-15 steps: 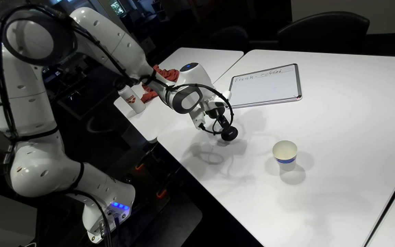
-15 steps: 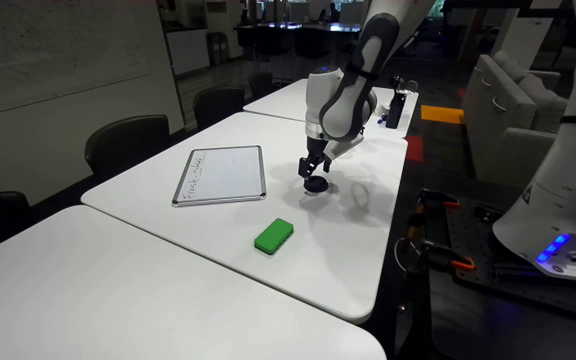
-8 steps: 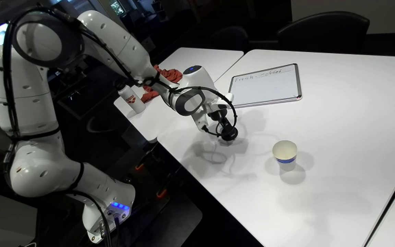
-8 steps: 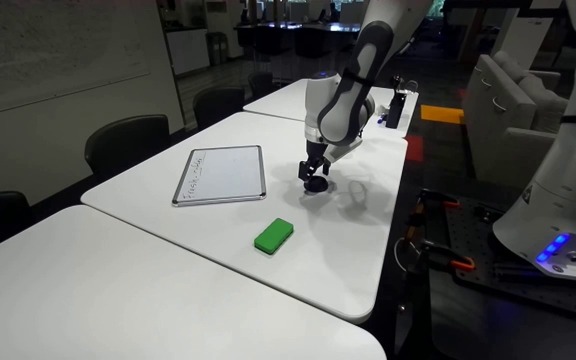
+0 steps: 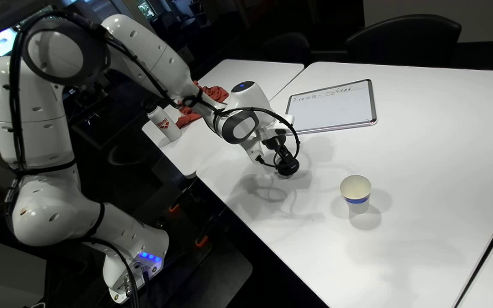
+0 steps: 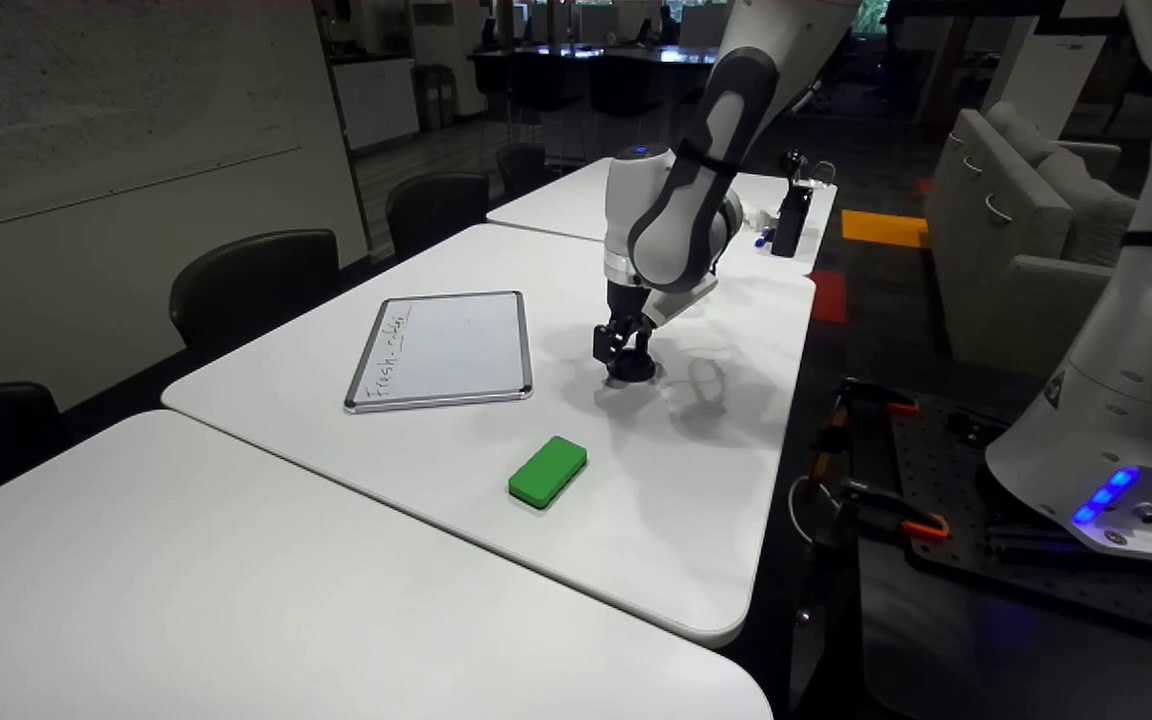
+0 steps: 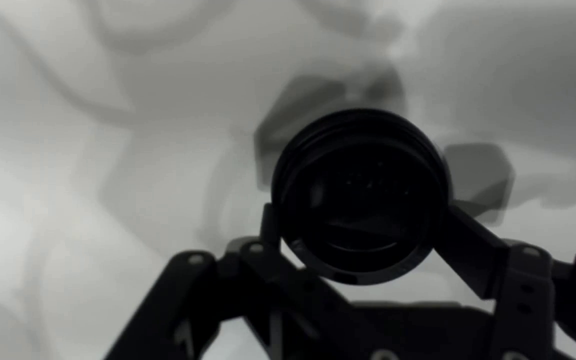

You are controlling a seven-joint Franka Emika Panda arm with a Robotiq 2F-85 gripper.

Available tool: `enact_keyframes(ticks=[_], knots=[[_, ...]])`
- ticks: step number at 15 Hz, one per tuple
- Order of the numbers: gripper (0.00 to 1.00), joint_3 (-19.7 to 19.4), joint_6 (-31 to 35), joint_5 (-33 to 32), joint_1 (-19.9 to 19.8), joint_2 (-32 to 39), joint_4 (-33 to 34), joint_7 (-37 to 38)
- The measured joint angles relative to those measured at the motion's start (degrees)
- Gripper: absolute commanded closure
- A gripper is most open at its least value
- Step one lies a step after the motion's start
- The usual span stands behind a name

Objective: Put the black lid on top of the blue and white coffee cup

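The black lid (image 5: pixel 289 167) is a small round black disc, low over the white table. It also shows in an exterior view (image 6: pixel 633 370) and in the wrist view (image 7: pixel 363 190). My gripper (image 7: pixel 360 217) has one finger at each side of the lid, and it is still closing. The gripper also shows in an exterior view (image 6: pixel 624 346). Whether the lid touches the table I cannot tell. The blue and white coffee cup (image 5: pixel 355 190) stands upright and uncovered, apart from the gripper. It shows in only one exterior view.
A framed whiteboard (image 5: pixel 332 107) with handwriting lies on the table (image 5: pixel 435 171), also in an exterior view (image 6: pixel 446 350). A green block (image 6: pixel 548 472) lies near the gripper. A white bottle (image 5: pixel 164 123) and red cloth (image 5: pixel 212 93) are at the table's far end.
My gripper has come down a little and its fingers have begun to close onto the sides of the lid. The lid has shifted very slightly. The cup has not moved.
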Motion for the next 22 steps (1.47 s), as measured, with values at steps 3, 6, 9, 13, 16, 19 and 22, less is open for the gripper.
enact_keyframes(ticks=[3, 6, 9, 13, 16, 19, 22], knots=[[0.41, 0.0, 0.0, 0.0, 0.0, 0.0, 0.5, 0.0], [0.37, 0.0, 0.0, 0.0, 0.0, 0.4, 0.5, -0.1], [0.31, 0.0, 0.0, 0.0, 0.1, 0.4, 0.5, -0.1], [0.29, -0.5, 0.0, 0.0, 0.4, -0.3, 0.5, -0.1], [0.30, -0.8, 0.1, 0.0, 0.4, -1.4, 0.5, -0.1], [0.31, -1.0, 0.1, 0.0, 0.4, -2.7, 0.4, -0.1], [0.31, -1.4, 0.1, 0.0, 0.4, -4.1, 0.2, -0.1]])
